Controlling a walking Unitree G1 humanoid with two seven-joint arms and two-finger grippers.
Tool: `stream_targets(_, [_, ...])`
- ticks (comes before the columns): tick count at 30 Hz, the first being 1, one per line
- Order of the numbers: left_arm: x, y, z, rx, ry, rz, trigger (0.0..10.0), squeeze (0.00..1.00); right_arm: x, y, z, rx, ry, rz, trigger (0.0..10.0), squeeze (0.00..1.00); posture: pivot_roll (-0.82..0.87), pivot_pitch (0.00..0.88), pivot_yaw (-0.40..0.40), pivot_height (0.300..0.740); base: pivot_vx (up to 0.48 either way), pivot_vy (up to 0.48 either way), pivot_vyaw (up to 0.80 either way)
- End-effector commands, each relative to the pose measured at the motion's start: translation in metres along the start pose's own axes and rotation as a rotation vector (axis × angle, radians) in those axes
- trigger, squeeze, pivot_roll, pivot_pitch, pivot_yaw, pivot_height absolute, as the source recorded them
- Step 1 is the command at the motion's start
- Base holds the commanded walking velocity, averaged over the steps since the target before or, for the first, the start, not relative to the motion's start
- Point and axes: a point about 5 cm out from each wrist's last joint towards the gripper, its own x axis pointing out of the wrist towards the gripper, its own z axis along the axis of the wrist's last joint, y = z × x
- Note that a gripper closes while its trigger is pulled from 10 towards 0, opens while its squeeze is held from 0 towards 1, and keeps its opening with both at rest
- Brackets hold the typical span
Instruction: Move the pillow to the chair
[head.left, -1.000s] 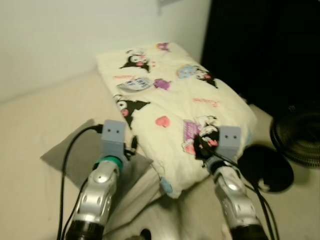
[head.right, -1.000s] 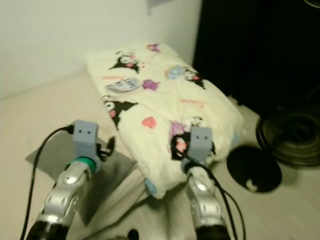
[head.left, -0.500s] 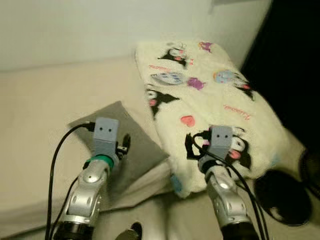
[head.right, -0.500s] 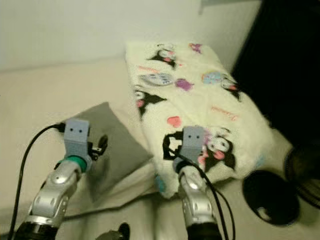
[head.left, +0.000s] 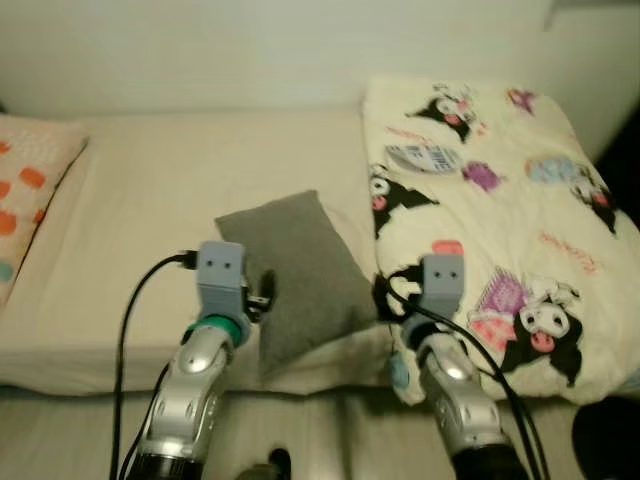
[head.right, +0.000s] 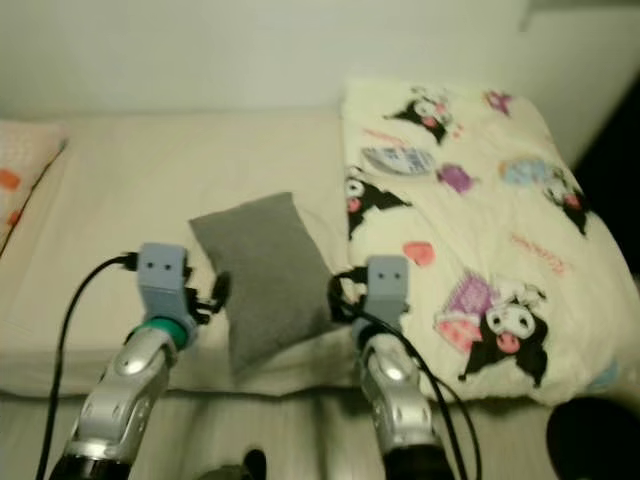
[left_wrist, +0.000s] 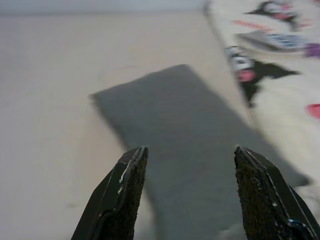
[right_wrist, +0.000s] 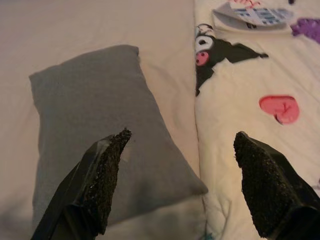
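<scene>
Grey pillow (head.left: 296, 272) lies flat on the cream bed (head.left: 150, 200), long axis running from the wall side toward the bed's front edge, skewed so the near end sits further to the robot's right. Near corner reaches the mattress edge and touches the cartoon-print duvet (head.left: 500, 220) lying on the right part of the bed.

Left gripper (left_wrist: 187, 195) hovers above the pillow's near-left part, jaws wide apart, nothing between them. Right gripper (right_wrist: 177, 182) hovers over the seam where pillow meets duvet, jaws also spread wide and empty. Not clear whether either fingertip touches fabric.

Head views: both silver arms rise from the bottom edge, wrist camera blocks partly hiding the fingers. Orange-spotted pillow (head.left: 30, 200) cut off at the left edge. Dark round object (head.right: 590, 440) at lower right, cut off, can't identify. Floor below the bed front is blurred.

Right wrist view shows most of the pillow's outline and a white barcode label (right_wrist: 255, 15) on the duvet; left wrist view crops the pillow's near end and is soft.
</scene>
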Motion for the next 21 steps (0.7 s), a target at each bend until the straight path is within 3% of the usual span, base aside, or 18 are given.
stream_targets(1, [-0.0025,0.0015,-0.0047,-0.001,0.019,0.0,10.0,0.0,-0.0032,0.0017,-0.0087,0.011,0.029,-0.005,10.0,0.0,0.11,0.046,0.069,0.726,0.0,0.0,0.78])
stream_targets(12, [-0.0012,0.0044,0.0009,-0.021,-0.014,-0.011,10.0,0.0,-0.0059,-0.0022,-0.0103,0.039,0.035,-0.035,10.0,0.0,0.1,0.041,0.072,0.726,0.0,0.0,0.0])
stream_targets(21, [-0.0015,0.0077,0.0019,-0.03,-0.021,0.0,10.0,0.0,-0.0043,0.0009,-0.0107,0.028,0.04,-0.025,10.0,0.0,0.11,0.035,0.07,0.726,0.344,0.0,0.0])
